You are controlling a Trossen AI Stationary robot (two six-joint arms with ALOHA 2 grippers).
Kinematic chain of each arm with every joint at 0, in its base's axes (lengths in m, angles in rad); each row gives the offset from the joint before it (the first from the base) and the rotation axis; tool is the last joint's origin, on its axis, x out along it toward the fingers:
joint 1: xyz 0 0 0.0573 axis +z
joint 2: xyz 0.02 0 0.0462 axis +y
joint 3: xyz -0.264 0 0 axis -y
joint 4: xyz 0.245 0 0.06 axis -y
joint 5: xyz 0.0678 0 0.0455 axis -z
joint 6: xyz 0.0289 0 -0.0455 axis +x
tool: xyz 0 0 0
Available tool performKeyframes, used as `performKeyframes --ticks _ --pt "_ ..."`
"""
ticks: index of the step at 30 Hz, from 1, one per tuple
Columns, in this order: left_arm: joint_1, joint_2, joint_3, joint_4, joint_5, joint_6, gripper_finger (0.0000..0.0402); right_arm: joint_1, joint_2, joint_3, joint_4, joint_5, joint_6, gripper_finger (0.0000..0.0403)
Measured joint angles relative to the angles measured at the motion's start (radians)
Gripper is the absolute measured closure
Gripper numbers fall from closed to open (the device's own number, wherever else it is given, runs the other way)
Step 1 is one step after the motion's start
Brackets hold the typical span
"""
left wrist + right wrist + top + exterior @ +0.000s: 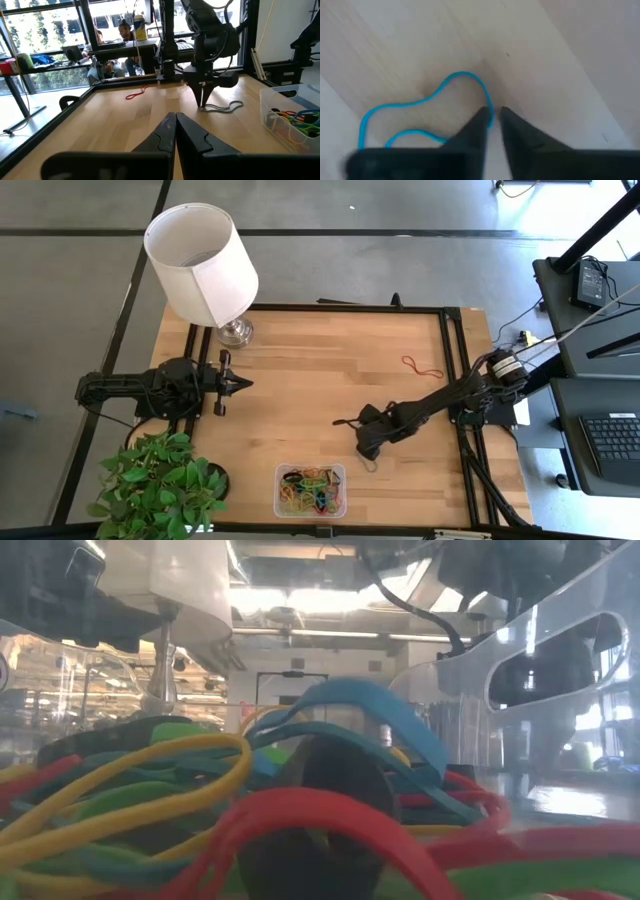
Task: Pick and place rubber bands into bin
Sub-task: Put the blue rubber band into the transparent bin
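Observation:
A blue rubber band [427, 100] lies flat on the wooden table; it looks greyish [223, 106] in the left wrist view. My right gripper [493, 119] [371, 457] points down at one end of it, its fingers closed to a narrow slit. A red band [422, 367] lies loose farther back. The clear bin [311, 490] at the near edge holds several coloured bands [200, 780]. My left gripper [175, 121] [243, 383] waits shut on the left, touching nothing. My right gripper pinches one strand of the blue band at the loop's rounded end [489, 106] between its two fingertips. The fingers come from above, pointing down. The whole band lies slack on the table.
A lamp with a white shade [201, 262] stands at the far left corner, and a potted plant [160, 485] at the near left. A black frame [452, 340] runs along the table's edges. Bare wood lies between the arms. People sit beyond the table [127, 37].

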Motion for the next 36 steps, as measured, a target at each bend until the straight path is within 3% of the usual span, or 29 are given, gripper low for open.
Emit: performKeyframes --ticks 3,12,20,27,36 --pt "0.0 0.0 0.0 0.0 0.0 0.0 0.0394 0.0 0.002 0.0 0.003 0.0 -0.036 0.0388" --pt "0.0 0.0 0.0 0.001 0.0 0.001 0.0393 0.002 -0.154 0.055 -0.121 -0.036 -0.036 0.0401" --pt "0.0 0.0 0.0 0.0 0.0 0.001 0.0394 0.077 -0.277 0.283 -0.319 0.092 -0.073 0.0402" --pt "0.0 0.0 0.0 0.001 0.0 0.0 0.0396 0.175 -0.203 0.611 -0.361 0.282 -0.188 0.0403" --pt "0.0 0.0 0.0 0.0 0.0 0.001 0.0395 0.217 0.096 0.981 -0.358 0.318 -0.329 0.0403"
